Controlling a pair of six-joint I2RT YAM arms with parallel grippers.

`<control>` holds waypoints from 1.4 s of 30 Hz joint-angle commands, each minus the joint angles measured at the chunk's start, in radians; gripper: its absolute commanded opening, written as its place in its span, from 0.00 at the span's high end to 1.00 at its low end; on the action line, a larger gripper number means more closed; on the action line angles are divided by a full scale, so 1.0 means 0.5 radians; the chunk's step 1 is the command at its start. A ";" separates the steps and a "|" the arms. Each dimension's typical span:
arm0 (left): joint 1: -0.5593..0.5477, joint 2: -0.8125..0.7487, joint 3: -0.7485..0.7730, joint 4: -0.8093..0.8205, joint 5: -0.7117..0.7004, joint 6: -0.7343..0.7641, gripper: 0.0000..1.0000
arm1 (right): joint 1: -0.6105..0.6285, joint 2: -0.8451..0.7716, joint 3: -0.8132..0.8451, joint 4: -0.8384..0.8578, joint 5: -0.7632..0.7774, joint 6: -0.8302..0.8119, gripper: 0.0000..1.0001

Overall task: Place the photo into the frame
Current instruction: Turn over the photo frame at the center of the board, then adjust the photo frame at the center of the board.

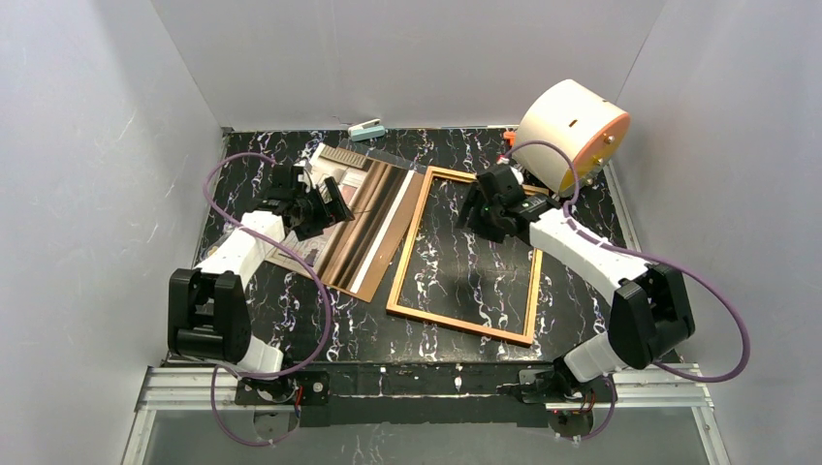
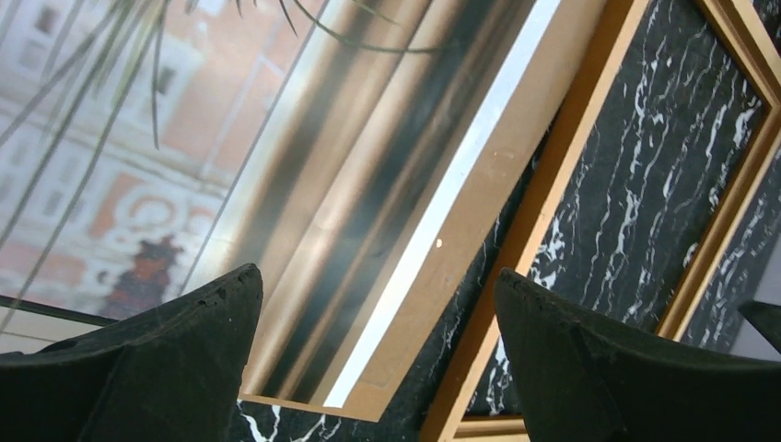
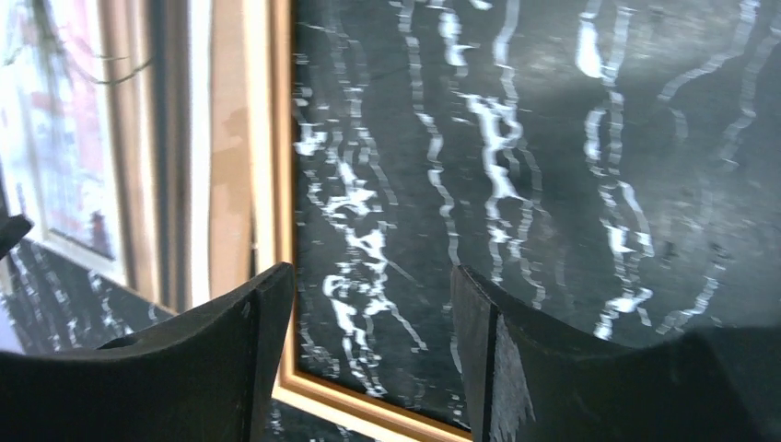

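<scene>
The photo (image 1: 368, 228), with brown and beige stripes and a dark spindly plant, lies flat left of the middle on a plain brown board (image 1: 401, 228). The orange-brown frame (image 1: 405, 254) lies flat and empty to its right, with marble table showing inside it. My left gripper (image 1: 334, 208) hangs open and empty over the photo's left part. In the left wrist view my gripper (image 2: 376, 276) is above the photo (image 2: 304, 166), the board (image 2: 488, 203) and the frame's left rail (image 2: 562, 184). My right gripper (image 1: 477, 213) is open and empty over the frame's far end; its wrist view (image 3: 370, 272) shows the frame rail (image 3: 267, 166).
A large cream and orange drum (image 1: 572, 131) lies at the back right corner, close behind the right gripper. A small teal and white object (image 1: 366, 130) sits by the back wall. A ribbed strip (image 1: 341, 157) shows within the photo's far end. White walls enclose the black marble table (image 1: 582, 208).
</scene>
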 commanded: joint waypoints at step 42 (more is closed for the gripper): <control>0.012 -0.013 -0.478 0.169 -0.347 -0.348 0.12 | 0.192 1.282 0.966 -0.109 -0.123 0.268 0.41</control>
